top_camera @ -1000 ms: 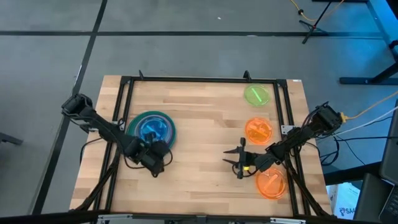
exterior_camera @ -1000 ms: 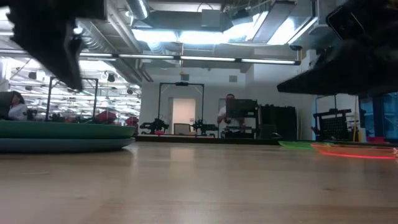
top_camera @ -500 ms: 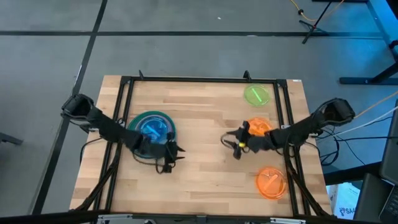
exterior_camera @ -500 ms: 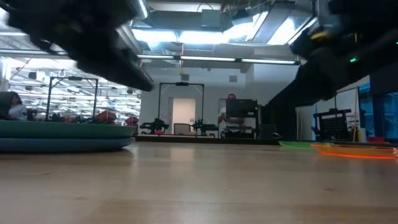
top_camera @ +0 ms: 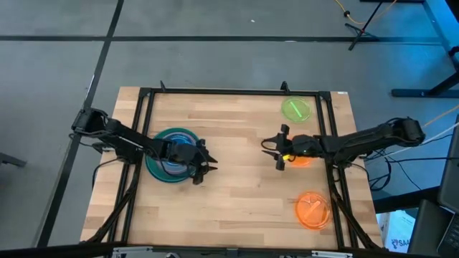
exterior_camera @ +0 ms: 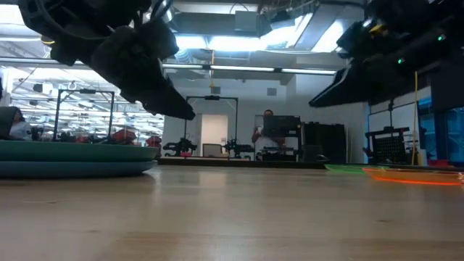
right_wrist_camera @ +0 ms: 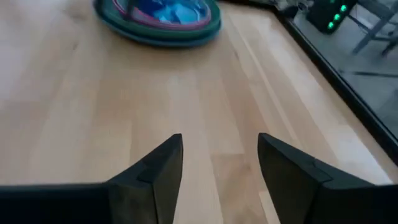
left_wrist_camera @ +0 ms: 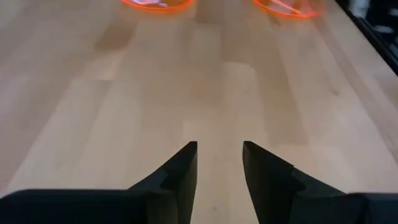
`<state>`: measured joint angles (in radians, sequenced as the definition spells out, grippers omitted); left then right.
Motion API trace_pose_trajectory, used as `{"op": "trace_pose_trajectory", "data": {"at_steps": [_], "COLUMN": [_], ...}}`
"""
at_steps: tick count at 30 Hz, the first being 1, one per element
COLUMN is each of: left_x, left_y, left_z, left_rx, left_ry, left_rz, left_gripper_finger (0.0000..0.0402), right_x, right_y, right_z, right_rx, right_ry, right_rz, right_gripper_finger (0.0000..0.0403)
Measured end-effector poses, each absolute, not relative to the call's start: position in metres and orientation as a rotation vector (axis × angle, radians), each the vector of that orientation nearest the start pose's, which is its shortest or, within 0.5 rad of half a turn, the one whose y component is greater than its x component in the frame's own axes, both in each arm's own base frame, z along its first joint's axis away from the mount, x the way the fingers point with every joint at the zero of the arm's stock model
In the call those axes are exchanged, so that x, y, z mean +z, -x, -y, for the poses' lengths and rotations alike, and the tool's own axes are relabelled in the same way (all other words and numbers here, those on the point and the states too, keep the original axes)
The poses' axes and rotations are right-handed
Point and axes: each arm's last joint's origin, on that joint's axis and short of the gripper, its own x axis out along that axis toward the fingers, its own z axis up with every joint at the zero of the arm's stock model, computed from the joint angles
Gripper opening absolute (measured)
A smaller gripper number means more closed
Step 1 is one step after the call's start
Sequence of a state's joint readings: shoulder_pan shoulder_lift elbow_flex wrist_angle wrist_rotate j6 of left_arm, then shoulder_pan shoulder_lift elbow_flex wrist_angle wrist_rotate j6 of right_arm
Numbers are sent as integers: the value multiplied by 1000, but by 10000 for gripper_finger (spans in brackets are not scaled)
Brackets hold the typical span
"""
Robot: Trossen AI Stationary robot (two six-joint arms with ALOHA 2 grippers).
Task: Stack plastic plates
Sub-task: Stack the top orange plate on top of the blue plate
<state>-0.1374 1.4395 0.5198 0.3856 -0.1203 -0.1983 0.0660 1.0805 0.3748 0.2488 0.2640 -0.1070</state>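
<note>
A stack of plastic plates (top_camera: 163, 172), teal and green below, a magenta rim and blue on top, lies flat on the table's left half; the right wrist view shows this stack (right_wrist_camera: 158, 15) too. A lime plate (top_camera: 295, 109) and two orange plates, one mid-right (top_camera: 301, 158) and one near (top_camera: 313, 209), lie singly on the right. My left gripper (top_camera: 203, 163) hovers open just right of the stack, pointing right. My right gripper (top_camera: 278, 149) hovers open at the mid-right orange plate's left edge, pointing left. Between each gripper's fingers, left (left_wrist_camera: 219, 155) and right (right_wrist_camera: 221, 149), only bare wood shows.
A black frame (top_camera: 229, 92) runs around the wooden table. Bare wood (top_camera: 237, 179) lies between the two grippers and along the near side. In the low view, the stack (exterior_camera: 72, 159) sits left and the lime (exterior_camera: 348, 168) and orange (exterior_camera: 413, 175) plates right; a person stands far behind.
My left gripper has moved from the stack's near side toward the far edge and right, turning to point right. My right gripper has moved from beside the near orange plate toward the far edge, to the mid-right orange plate. The plates have stayed put.
</note>
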Motion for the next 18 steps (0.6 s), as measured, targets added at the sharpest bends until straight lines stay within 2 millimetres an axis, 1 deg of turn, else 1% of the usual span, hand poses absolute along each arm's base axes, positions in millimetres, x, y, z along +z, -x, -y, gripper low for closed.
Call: {"op": "trace_pose_trajectory", "data": {"at_steps": [3, 6, 11, 15, 18], "left_x": [160, 167, 170, 159, 156], "left_y": [-264, -268, -276, -281, -284], "left_z": [32, 34, 36, 39, 41], "left_rx": [87, 84, 24, -58, -125], "left_ry": [118, 68, 1, -20, -14], "left_rz": [-494, -413, -301, -304, -295], "left_gripper_finger": [122, 122, 122, 122, 121], "right_x": [185, 182, 167, 159, 154], "right_y": [-197, -189, -175, -165, -158], "right_z": [-10, -16, -24, -26, -29], "right_rx": [-115, -96, -199, -299, -314], "right_ry": [151, 98, -8, -122, -238], "right_rz": [-485, -557, -732, -816, -894], "right_gripper_finger": [192, 189, 189, 188, 188]}}
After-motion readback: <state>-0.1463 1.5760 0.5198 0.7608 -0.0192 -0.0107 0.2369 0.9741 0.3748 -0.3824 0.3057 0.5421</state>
